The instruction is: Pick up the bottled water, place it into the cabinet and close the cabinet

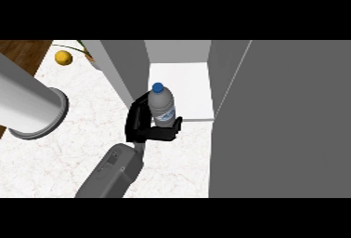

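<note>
Head view: the bottle (pixel 163 104) sits almost at the middle of the picture, a touch toward 11 o'clock. It is upright, with its blue cap (pixel 158 87) at the top and a pale label round its lower half. The left hand (pixel 145 131) holds it. Black fingers (pixel 137 111) curl round its 9 o'clock side and the thumb (pixel 177 124) hooks up at its 5 o'clock side, so the base is hidden. The grey forearm (pixel 113 172) runs from the hand down toward 7 o'clock, to the lower edge.

The cabinet (pixel 123 65) stands open at 12 o'clock. Its white shelf (pixel 188 88) lies behind the bottle and to its 2 o'clock side. The bottle overlaps the left part of the shelf's front edge, just beside the grey wall at 11 o'clock. Whether it rests on the shelf or hangs above it cannot be told. The broad grey door (pixel 288 125) fills the 3 o'clock side, from the top of the scene to the bottom.

The white marbled counter (pixel 61 162) spreads from 8 to 10 o'clock. On it, far out toward 10 o'clock, lies a small yellow fruit (pixel 63 57), well apart from the bottle. Beyond it is a strip of brown wood (pixel 21 49). A thick pale cylinder (pixel 27 104) slants in from the 9 o'clock edge, and its ringed end faces the hand without touching it.
</note>
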Motion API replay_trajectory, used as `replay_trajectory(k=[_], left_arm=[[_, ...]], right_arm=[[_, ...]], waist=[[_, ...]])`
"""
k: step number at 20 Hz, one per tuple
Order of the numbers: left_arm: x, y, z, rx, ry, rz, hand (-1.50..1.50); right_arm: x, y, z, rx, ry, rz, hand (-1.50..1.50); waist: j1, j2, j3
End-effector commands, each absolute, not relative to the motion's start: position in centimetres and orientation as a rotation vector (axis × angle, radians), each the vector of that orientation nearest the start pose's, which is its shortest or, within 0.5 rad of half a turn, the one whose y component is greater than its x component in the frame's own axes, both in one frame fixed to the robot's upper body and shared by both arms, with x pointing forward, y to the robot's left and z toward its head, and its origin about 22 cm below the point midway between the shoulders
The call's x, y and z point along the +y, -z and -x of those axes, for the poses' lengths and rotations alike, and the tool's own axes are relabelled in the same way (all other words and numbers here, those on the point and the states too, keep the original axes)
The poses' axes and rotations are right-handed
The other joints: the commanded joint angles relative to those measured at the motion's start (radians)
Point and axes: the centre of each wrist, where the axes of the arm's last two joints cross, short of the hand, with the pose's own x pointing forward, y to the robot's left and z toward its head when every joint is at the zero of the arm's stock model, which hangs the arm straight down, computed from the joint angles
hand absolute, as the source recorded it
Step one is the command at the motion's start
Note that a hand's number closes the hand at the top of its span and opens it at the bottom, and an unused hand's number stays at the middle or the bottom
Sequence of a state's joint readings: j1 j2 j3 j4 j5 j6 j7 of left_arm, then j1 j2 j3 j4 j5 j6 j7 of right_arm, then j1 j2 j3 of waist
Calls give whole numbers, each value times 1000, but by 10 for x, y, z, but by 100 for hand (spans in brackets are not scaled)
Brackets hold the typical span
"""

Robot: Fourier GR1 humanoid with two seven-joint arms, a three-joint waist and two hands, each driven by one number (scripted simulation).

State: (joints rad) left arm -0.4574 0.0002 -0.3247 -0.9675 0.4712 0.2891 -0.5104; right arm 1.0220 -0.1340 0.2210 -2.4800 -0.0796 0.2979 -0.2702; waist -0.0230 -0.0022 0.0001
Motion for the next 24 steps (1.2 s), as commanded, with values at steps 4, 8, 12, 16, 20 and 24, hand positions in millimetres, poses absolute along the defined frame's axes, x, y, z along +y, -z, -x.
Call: replay_trajectory(k=[4, 8, 12, 16, 20, 24], left_arm=[[76, -9, -345, -1760, -33, 128, 150], [60, -40, -370, -1713, -31, 78, 150], [64, -40, -391, -1722, -64, -11, 150], [79, -29, -405, -1672, -32, -60, 150], [93, -30, -416, -1697, 91, -248, 150], [91, -22, -418, -1617, 20, -355, 150]], right_arm=[[-247, -127, -29, -1825, -54, -175, -150], [-256, -112, -36, -1848, -44, -177, -150], [-250, -105, -46, -1840, -81, -188, -150], [-263, -112, -37, -1869, -98, -174, -150], [-256, -126, -32, -1865, -101, -212, -150], [-258, -118, -28, -1857, -120, -205, -150]], waist=[[-1, 4, 0], [-9, 7, 0], [-23, 14, 0], [-24, 13, 0], [-42, 19, 0], [-61, 20, -1]])
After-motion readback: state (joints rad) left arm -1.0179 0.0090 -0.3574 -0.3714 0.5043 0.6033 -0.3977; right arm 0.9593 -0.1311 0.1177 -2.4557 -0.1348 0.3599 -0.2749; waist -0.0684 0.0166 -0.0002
